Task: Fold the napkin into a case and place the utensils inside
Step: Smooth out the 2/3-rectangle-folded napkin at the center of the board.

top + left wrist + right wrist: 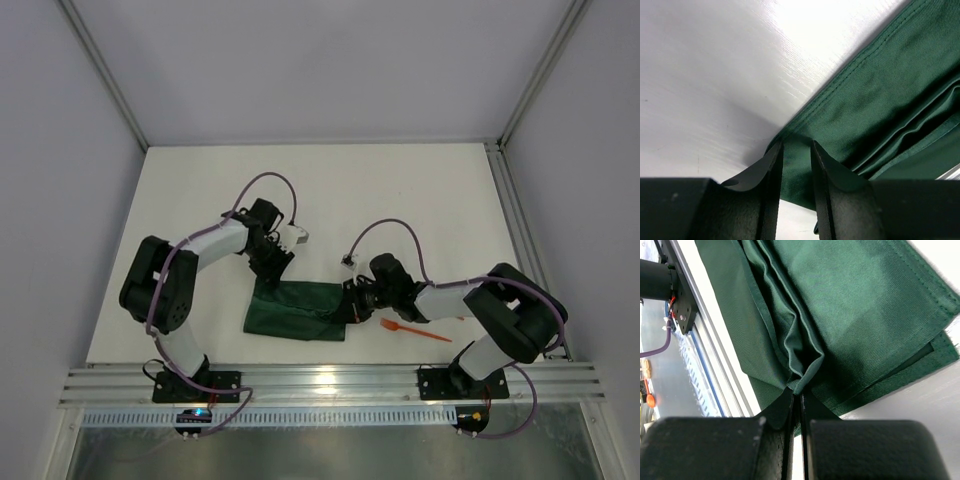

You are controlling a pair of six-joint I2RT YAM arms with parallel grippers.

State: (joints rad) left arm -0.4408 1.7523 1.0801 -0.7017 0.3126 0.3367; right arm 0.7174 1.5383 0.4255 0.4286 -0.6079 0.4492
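The dark green napkin [295, 312] lies folded into an oblong near the table's front edge. My left gripper [272, 270] is at its far-left corner. In the left wrist view the left gripper [796, 145] stands partly open, with the corner of the napkin [890, 85] between its fingertips. My right gripper [348, 300] is at the cloth's right end. The right wrist view shows this gripper [800, 392] shut on a bunched fold of the napkin [855, 305], whose layers fan out beyond it. One orange utensil [415, 331] lies on the table just right of the cloth, beside the right arm.
An aluminium rail [330, 382] runs along the near edge, and shows close to the cloth in the right wrist view [715, 355]. Another rail [520, 230] lines the table's right side. Grey walls enclose the white table [400, 190].
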